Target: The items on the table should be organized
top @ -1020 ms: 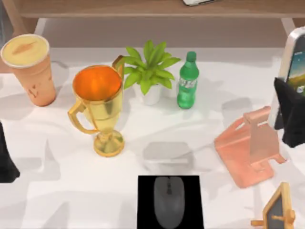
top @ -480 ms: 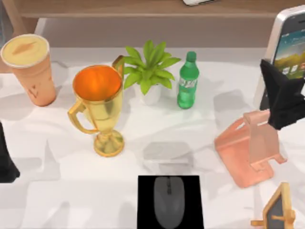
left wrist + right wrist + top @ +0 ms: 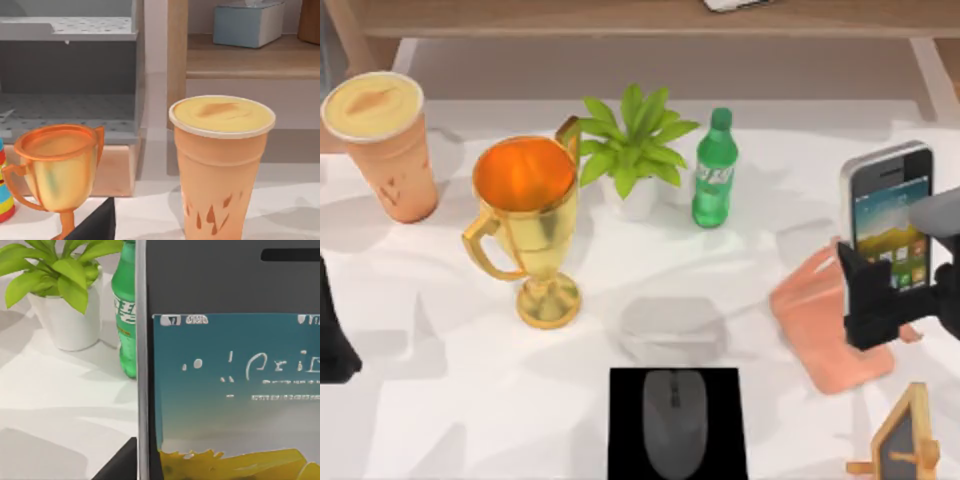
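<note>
The silver-edged smartphone (image 3: 890, 205) stands upright with its colourful screen showing, and my right gripper (image 3: 888, 300) is shut on its lower part, just over the pink phone stand (image 3: 815, 320) at the right. Up close in the right wrist view, the smartphone (image 3: 230, 365) takes up most of the picture. On a black mat at the front centre lies the dark grey mouse (image 3: 673, 420). The peach cup (image 3: 385, 140) with its cream lid stands at the back left and appears again as the cup (image 3: 220, 165) in the left wrist view. My left arm (image 3: 332, 335) is parked at the left edge.
A gold trophy (image 3: 525, 220), a potted plant (image 3: 635, 150) and a green bottle (image 3: 715, 170) stand across the middle back. A small wooden chalkboard easel (image 3: 905, 440) sits at the front right corner. A brown shelf (image 3: 640, 18) runs along the back.
My right gripper has carried the smartphone from the far right edge leftward and toward the front, down over the pink stand. The left arm and other objects have not moved.
</note>
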